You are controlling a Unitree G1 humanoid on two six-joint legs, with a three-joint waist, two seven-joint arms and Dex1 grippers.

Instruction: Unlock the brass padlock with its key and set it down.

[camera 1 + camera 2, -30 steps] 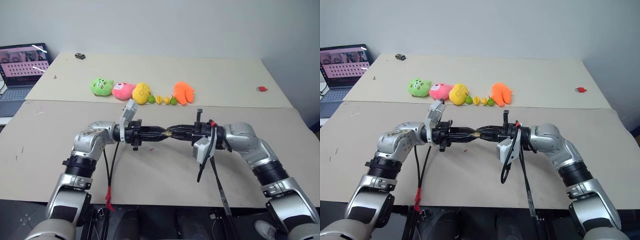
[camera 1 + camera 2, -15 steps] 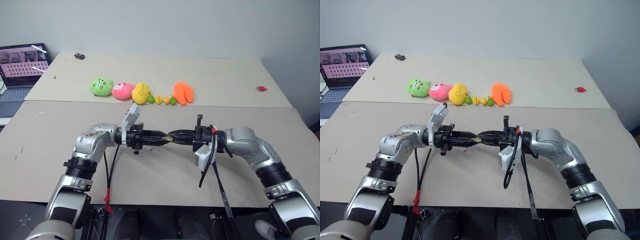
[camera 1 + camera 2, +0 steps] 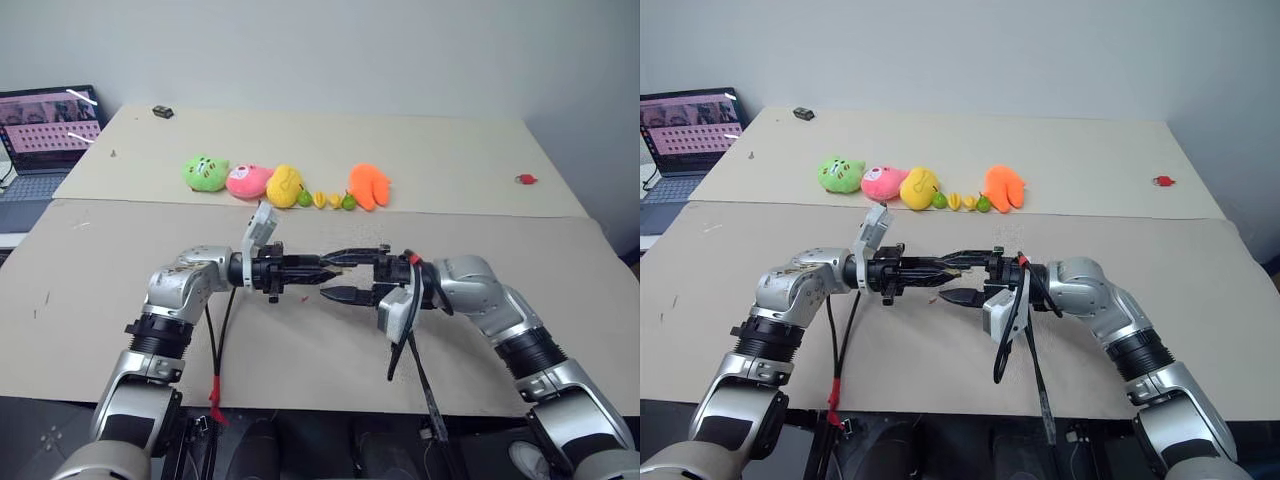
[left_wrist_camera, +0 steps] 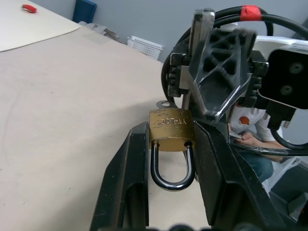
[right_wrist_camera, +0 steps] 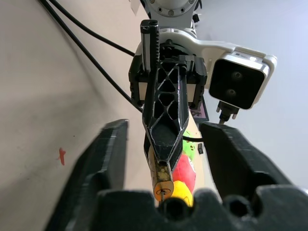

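Now the left pincer (image 4: 168,159) clamps the brass padlock (image 4: 171,130); the right pincer (image 3: 340,275) gapes wide.

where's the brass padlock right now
The brass padlock is clamped between the left gripper's fingers, held in the air over the near table, in the middle of the head views. The open right gripper faces it, fingers to either side.
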